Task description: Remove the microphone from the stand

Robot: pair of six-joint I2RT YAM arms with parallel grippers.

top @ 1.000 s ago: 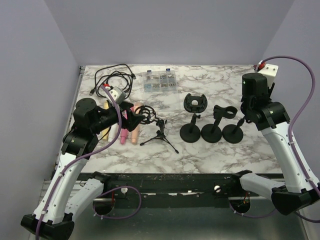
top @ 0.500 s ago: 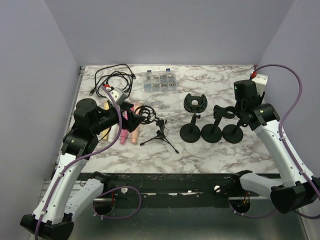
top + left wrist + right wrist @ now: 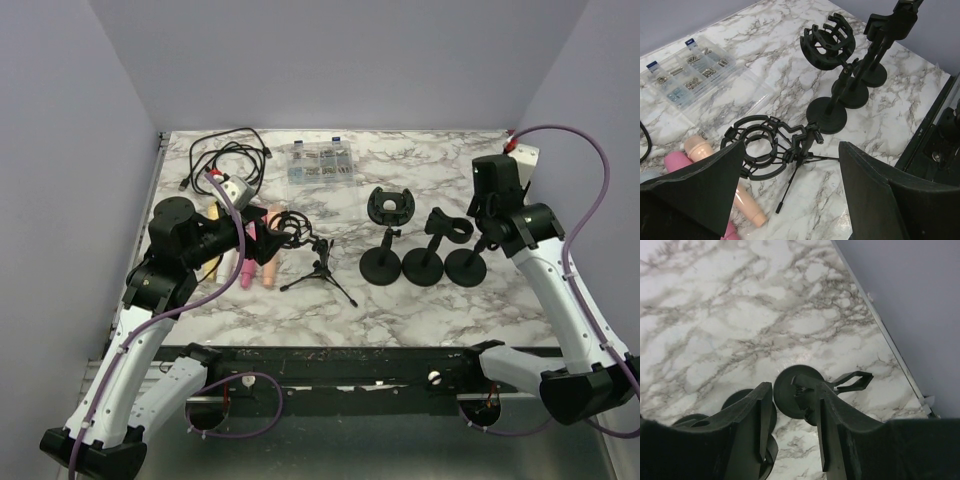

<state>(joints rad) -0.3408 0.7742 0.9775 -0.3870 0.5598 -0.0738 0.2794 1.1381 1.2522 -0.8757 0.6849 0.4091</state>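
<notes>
The left claw [image 3: 791, 150] hides most of the pink microphone [image 3: 676, 162].

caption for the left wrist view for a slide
Open left gripper frames an empty tripod shock mount, microphones lying beside it.

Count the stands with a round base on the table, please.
3, in a row right of the tripod stand: left stand, middle stand, right stand. None appears hidden.

The right gripper [image 3: 792, 389] hangs above the marble desk [image 3: 715, 315], jaws apart with nothing between them. Below the gap sits a black stand [image 3: 786, 401] with a round base, its clip arm pointing right. Two more round bases [image 3: 737, 399] lie to its left, partly hidden by a finger.
</notes>
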